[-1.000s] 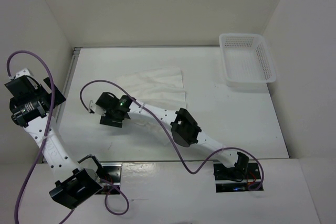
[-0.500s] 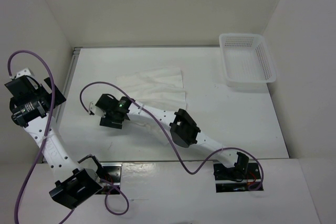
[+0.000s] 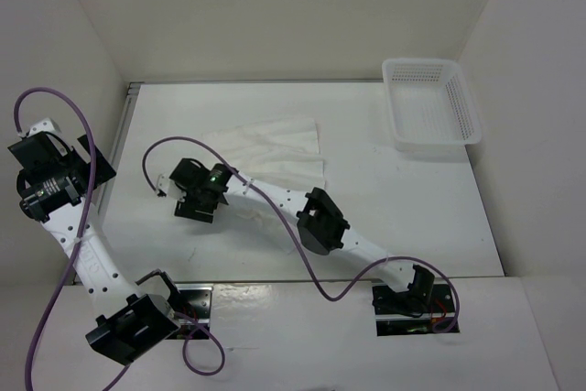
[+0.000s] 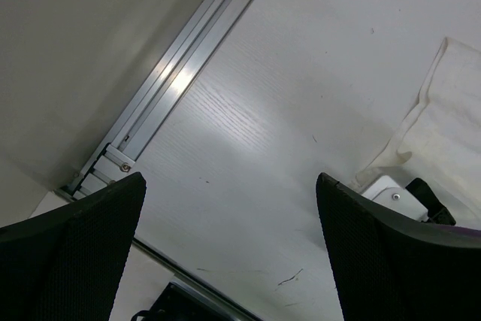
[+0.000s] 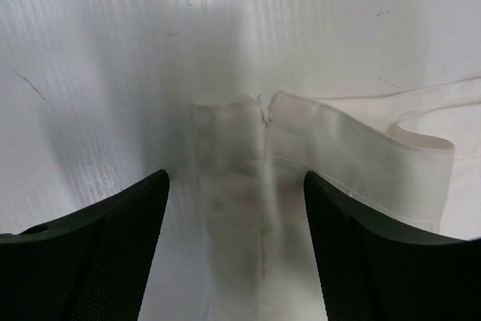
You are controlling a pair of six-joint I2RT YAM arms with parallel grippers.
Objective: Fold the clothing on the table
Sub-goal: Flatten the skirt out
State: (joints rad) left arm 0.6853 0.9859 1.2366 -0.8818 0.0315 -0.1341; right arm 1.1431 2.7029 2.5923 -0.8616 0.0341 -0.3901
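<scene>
White clothing [image 3: 275, 148] on table [image 3: 412, 208], right end effector [image 5: 234, 178] spread wide

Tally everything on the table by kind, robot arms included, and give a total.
Clothing: 1, the white clothing
Basket: 1, the white perforated basket
Robot arms: 2, the left arm and the right arm
Total: 4

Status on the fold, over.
Left tool open, off to the side. Right tool open above edge of thin white pleated fabric garment, not gripping. Nothing in the way.
</scene>
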